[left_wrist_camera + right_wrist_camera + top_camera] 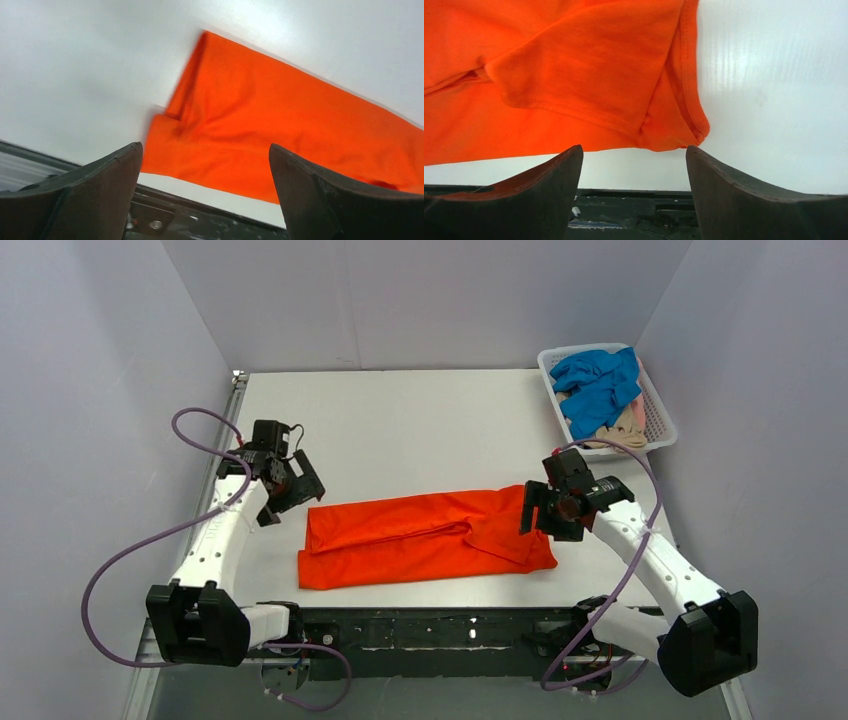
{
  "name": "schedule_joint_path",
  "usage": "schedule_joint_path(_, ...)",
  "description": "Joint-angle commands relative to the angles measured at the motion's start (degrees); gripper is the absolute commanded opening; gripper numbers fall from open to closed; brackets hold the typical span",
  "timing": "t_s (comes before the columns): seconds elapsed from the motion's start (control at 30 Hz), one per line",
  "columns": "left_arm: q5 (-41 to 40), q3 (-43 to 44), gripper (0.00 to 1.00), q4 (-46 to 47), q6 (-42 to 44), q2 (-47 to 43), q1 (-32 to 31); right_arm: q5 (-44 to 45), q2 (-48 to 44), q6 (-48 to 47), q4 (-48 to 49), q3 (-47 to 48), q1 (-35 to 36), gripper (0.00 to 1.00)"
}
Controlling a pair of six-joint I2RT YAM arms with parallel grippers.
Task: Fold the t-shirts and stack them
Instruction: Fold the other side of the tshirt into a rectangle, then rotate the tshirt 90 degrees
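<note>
1. Orange-red t-shirt (425,538) lies in a long folded strip near the table (400,420) front edge.
2. My left gripper (293,484) and right gripper (543,512): both wide, empty, one at each end.
3. Judgement: pinch every layer at both ends, keep edges aligned.

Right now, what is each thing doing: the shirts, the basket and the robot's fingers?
Orange shirt: folded into a long strip, flat on the table.
Blue shirt: crumpled in the basket.
Pink shirt: crumpled, under the blue one.
Basket: upright, holding shirts.
Left fingers: open, empty.
Right fingers: open, empty.
</note>
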Motion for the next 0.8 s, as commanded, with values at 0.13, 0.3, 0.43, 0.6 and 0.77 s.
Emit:
schedule_joint_path(0.13,26.75,0.76,0.98,1.63,-6.84,13.47,-5.57,-21.42,1.17,12.55,16.12,-2.21,-0.02,0.86)
schedule_joint_path(0.3,28.65,0.50,0.98,2.27,-6.88,22.70,-8.39,-21.26,5.94,16.43,17.50,-7.98,0.06,0.87)
schedule_joint_path(0.43,27.75,-2.39,0.98,2.40,-7.11,25.23,-8.38,-18.83,10.43,16.79,19.71,-10.99,-0.06,0.87)
schedule_joint_path(0.6,29.37,-6.94,0.98,2.34,-8.17,24.54,-8.60,-16.22,20.82,14.12,21.83,-5.86,-2.19,0.88)
schedule_joint_path(0.77,27.87,-11.29,0.98,3.06,-10.03,21.65,-11.54,-15.52,34.92,9.59,19.65,9.97,-6.18,0.88)
